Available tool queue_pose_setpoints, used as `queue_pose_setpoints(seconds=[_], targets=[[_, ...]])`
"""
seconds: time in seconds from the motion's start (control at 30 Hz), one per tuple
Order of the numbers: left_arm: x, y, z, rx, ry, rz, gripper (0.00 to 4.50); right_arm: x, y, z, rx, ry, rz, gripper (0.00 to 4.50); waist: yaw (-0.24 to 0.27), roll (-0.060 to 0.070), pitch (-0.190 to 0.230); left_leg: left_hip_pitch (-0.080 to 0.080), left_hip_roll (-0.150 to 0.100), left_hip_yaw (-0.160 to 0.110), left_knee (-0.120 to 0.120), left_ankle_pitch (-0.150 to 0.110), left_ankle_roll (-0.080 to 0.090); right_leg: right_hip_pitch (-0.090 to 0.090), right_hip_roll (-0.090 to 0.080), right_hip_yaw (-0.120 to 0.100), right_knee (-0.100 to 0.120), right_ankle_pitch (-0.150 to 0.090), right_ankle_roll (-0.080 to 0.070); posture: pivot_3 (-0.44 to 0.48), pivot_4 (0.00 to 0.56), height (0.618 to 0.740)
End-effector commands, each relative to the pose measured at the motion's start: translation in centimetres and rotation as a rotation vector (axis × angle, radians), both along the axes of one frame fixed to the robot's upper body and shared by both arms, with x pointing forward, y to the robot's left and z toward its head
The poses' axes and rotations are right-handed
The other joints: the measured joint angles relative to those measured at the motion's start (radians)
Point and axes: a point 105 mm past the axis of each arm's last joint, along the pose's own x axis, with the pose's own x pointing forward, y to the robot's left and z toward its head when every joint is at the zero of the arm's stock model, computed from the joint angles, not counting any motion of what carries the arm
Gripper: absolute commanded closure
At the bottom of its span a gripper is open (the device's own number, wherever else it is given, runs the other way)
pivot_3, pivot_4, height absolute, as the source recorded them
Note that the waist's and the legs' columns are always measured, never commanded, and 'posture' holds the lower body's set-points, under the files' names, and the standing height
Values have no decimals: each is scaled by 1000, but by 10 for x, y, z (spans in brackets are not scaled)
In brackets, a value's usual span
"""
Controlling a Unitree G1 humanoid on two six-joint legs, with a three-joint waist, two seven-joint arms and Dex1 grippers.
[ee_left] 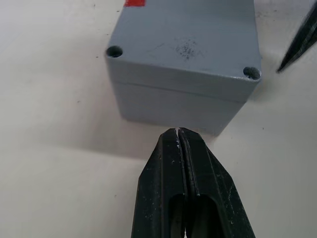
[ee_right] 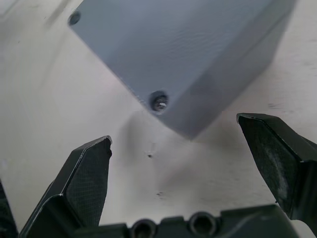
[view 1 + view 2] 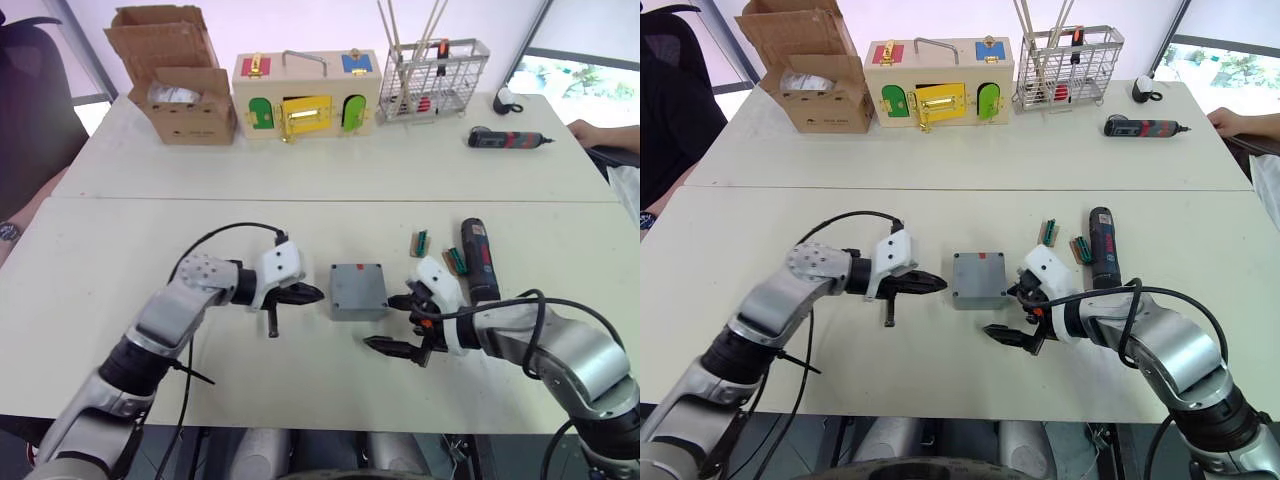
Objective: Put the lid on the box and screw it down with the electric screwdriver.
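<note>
Now the left gripper point(image 3: 312, 294) has its fingers pressed together, tips just off the box's point(image 3: 358, 297) left wall. The right gripper point(image 3: 392, 322), spread wide, flanks its near right corner without touching. The lid point(image 1: 188, 42) sits on top; the electric screwdriver point(image 3: 478, 260) lies just right, on open table point(image 3: 100, 260).

white tables point(image 3: 300, 175), bright window point(image 3: 575, 75) behind.

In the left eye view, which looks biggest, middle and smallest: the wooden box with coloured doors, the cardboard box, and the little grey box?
1. Wooden box
2. Cardboard box, nearly as big, so unsure
3. Grey box, clearly smallest, though nearest the camera
</note>
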Motion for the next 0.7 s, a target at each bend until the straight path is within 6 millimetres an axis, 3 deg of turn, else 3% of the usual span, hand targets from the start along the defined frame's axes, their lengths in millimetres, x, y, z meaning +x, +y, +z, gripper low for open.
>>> queue_pose_setpoints(seconds=[0.03, 0.33, 0.5, 0.6, 0.7], targets=[[11, -9, 9, -11, -77, -16, 4500, -12, 16, 5, 34, 5, 78, 17, -2, 0, 0, 0, 0, 0, 0, 0, 0, 0, 0, 0, 0, 0, 0, 0, 150, 740], [38, -23, 5, -6, -163, 3, 4500, -18, 35, 6, 85, 20, 96, 17, -2, 0, 0, 1, 0, 0, 0, 2, -4, 0, 1, 0, 1, 0, 0, 0, 150, 740], [42, 2, 3, 42, -168, 42, 4500, -7, -1, 19, -15, -47, 17, 17, -3, 0, 0, 0, -1, 0, 0, 2, -4, 0, 0, 0, 1, 0, 0, 0, 150, 740], [30, 19, 1, 70, -129, 36, 4500, 11, -27, 23, -99, -107, -47, 17, -4, 0, 0, 0, 0, 0, -1, 2, -3, -1, 0, 0, 1, 0, 0, 0, 150, 740], [15, 23, 0, 89, -92, 3, 4500, 26, -33, 23, -116, -150, -60, 17, -7, 0, 0, 1, 0, 0, -1, 1, -2, -1, 0, 0, 1, 0, 0, 0, 150, 740]])
